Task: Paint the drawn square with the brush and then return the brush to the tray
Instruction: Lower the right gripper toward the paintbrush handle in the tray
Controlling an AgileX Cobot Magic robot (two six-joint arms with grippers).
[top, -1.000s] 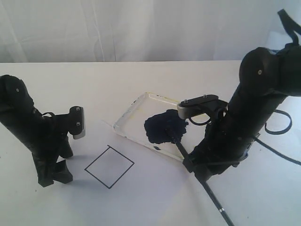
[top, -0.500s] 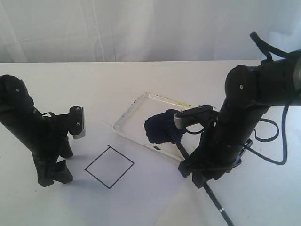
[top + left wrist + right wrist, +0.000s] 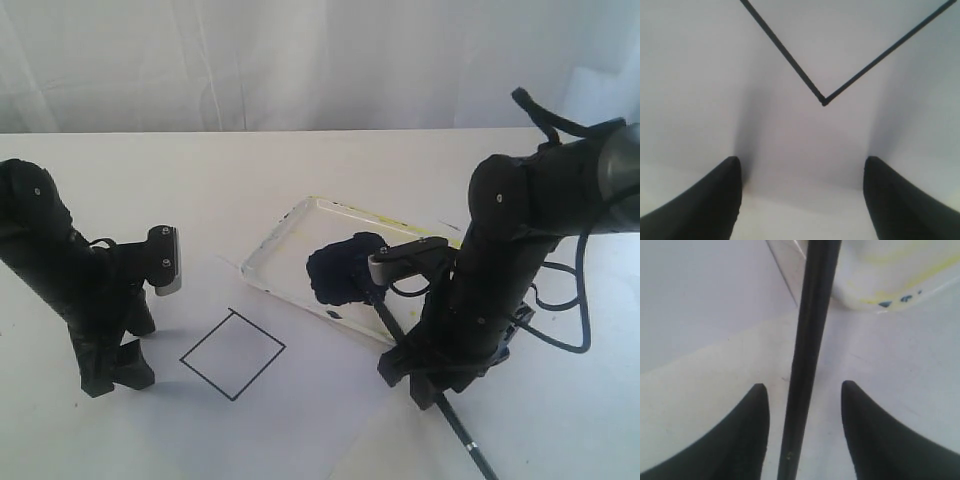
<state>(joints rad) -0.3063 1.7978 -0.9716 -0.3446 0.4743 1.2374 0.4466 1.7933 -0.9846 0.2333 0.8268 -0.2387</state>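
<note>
The drawn square (image 3: 232, 353) lies blank on the white paper, and one of its corners (image 3: 824, 101) shows in the left wrist view. My left gripper (image 3: 120, 370) (image 3: 802, 159) stands open just beside it, holding nothing. The brush (image 3: 456, 428) (image 3: 810, 340) lies with its tip in the blue-black paint blob (image 3: 345, 268) of the tray (image 3: 275, 245), and its shaft crosses the rim onto the table. My right gripper (image 3: 425, 385) (image 3: 803, 385) is low over the shaft, open, one finger on each side with gaps showing.
The tray's yellow-stained rim (image 3: 890, 295) lies just beyond my right fingers. A white backdrop hangs behind the table. The right arm's cables (image 3: 570, 300) loop to the right of the arm.
My right arm has folded down and shifted slightly left, bringing its gripper lower around the brush shaft. The left arm, brush and tray have not moved.
</note>
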